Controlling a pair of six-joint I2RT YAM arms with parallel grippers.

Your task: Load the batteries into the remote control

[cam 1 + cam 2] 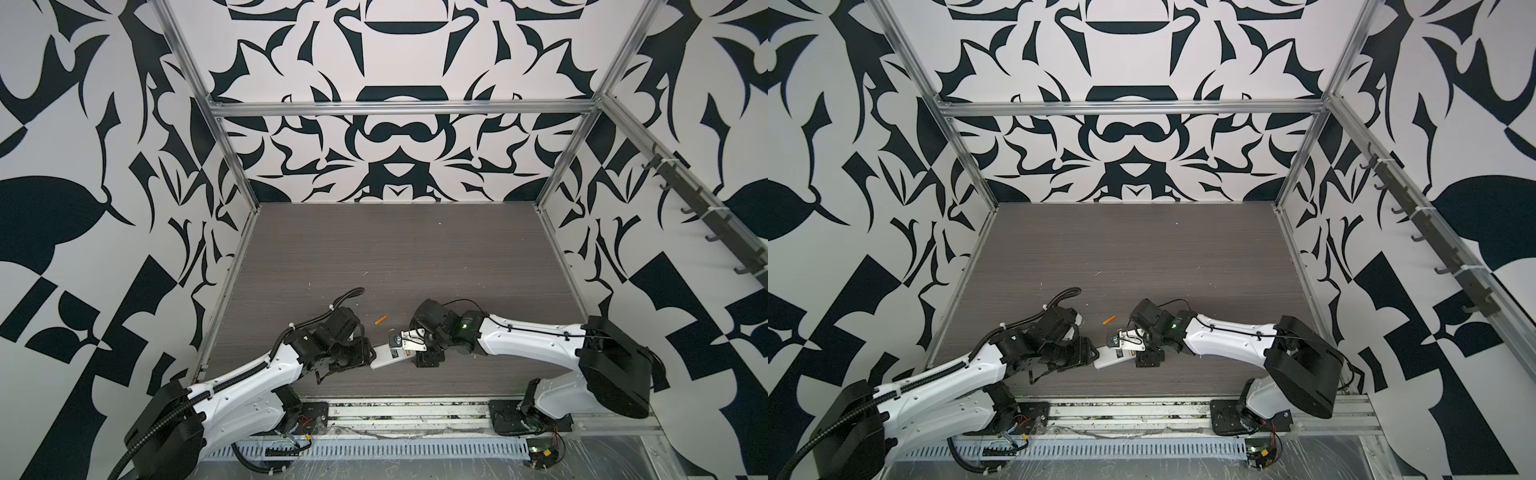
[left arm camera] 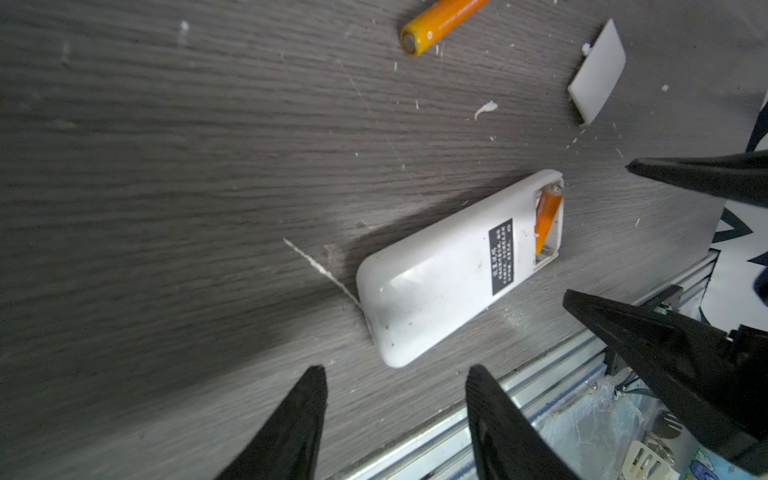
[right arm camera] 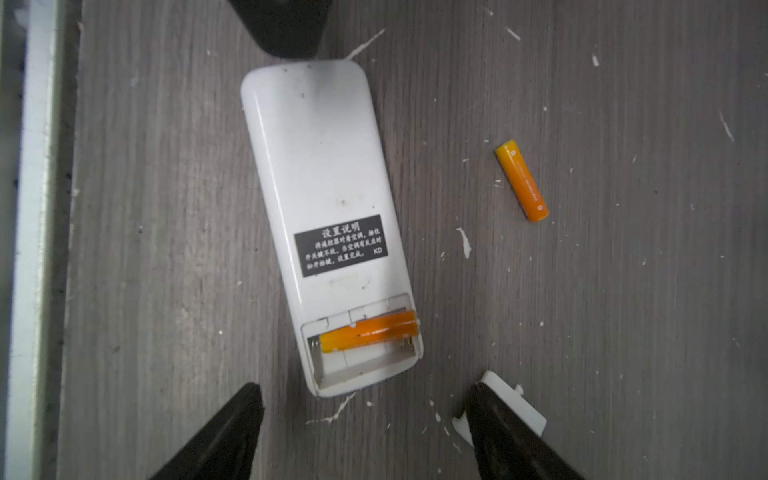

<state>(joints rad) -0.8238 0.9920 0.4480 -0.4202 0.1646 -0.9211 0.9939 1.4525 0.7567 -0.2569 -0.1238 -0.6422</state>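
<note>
The remote control (image 3: pixel 324 216) is lying face down on the grey wood-grain table (image 1: pixel 395 249), near its front edge and between the two grippers, its plain white back and dark label (image 3: pixel 343 245) turned up, its battery bay uncovered at one end; we are counting one remote. We are seeing two arms, both reaching low and inward from the front rail; the left arm (image 1: pixel 249 378) is stretching along the table toward the remote's rounded end, and its left gripper (image 2: pixel 395 415) is hanging just short of that end with the jaws apart and nothing between them; the right arm (image 1: pixel 528 345) is bending in from the other side, and the right gripper (image 3: pixel 365 419) is hovering over the bay end, its jaws spread wide on either side of the remote's width and gripping nothing. We are counting one loose white battery cover (image 2: pixel 596 72), lying flat on the table beside the bay end; in the right wrist view one fingertip (image 3: pixel 498 419) is partly hiding it. We are counting two batteries: the seated battery (image 3: pixel 370 330) is resting slantwise in the bay, not lying flat in its slot; the loose battery (image 3: pixel 523 180) is lying on the table apart from the remote, showing in both top views (image 1: pixel 380 320) (image 1: pixel 1108 320).
</note>
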